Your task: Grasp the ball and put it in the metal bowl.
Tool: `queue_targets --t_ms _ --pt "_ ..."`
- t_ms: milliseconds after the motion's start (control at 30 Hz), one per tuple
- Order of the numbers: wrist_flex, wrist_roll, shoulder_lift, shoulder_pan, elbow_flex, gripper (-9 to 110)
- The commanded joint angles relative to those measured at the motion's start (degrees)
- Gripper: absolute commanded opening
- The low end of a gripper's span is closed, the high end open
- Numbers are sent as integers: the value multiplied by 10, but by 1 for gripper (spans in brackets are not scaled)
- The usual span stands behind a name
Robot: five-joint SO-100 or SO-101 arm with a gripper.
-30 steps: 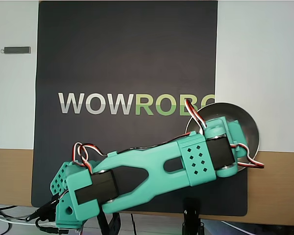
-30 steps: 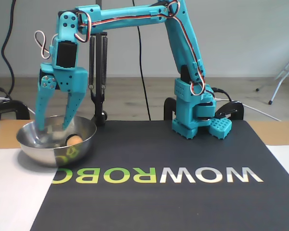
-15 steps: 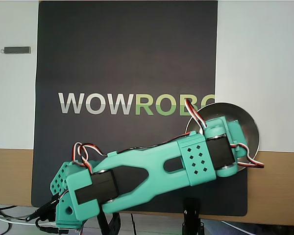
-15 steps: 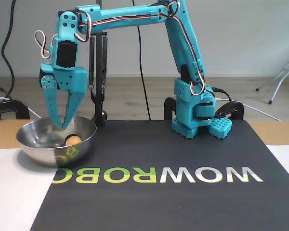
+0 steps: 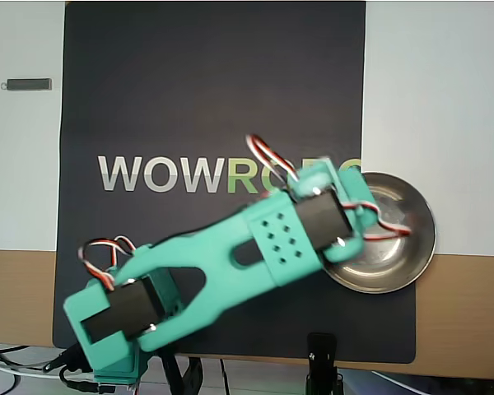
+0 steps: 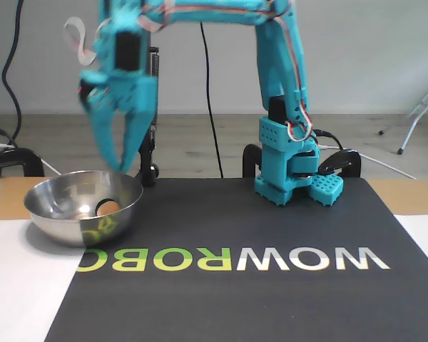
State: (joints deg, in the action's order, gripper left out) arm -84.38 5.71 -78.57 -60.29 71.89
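Note:
The ball (image 6: 108,207), small and peach-orange, lies inside the metal bowl (image 6: 60,226) near its right wall in the fixed view. The shiny bowl stands at the mat's left edge there. My turquoise gripper (image 6: 126,165) hangs above the bowl's right rim, blurred, its fingertips drawn together with nothing between them and clear of the ball. In the overhead view the wrist covers the left part of the bowl (image 5: 417,220), and the ball and fingertips are hidden under it.
A black mat (image 6: 271,235) with a WOWROBO logo covers the table's middle. The arm's base (image 6: 289,167) stands at its far edge, a black spring post (image 6: 146,107) beside the bowl. A small grey stick (image 5: 29,83) lies on the white surface.
The gripper closed empty, rose out of the bowl and swung toward the mat. The ball stayed in the bowl.

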Motion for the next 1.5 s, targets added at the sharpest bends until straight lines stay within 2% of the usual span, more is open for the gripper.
queue_targets --t_ms 0,433,667,867,1467 --pt "-2 -4 -67 35 29 0" --pt "-2 -6 -195 253 175 0" --pt "38 -81 -210 373 203 0" --pt "54 -99 -210 455 236 0" --pt "54 -134 -236 600 256 0"
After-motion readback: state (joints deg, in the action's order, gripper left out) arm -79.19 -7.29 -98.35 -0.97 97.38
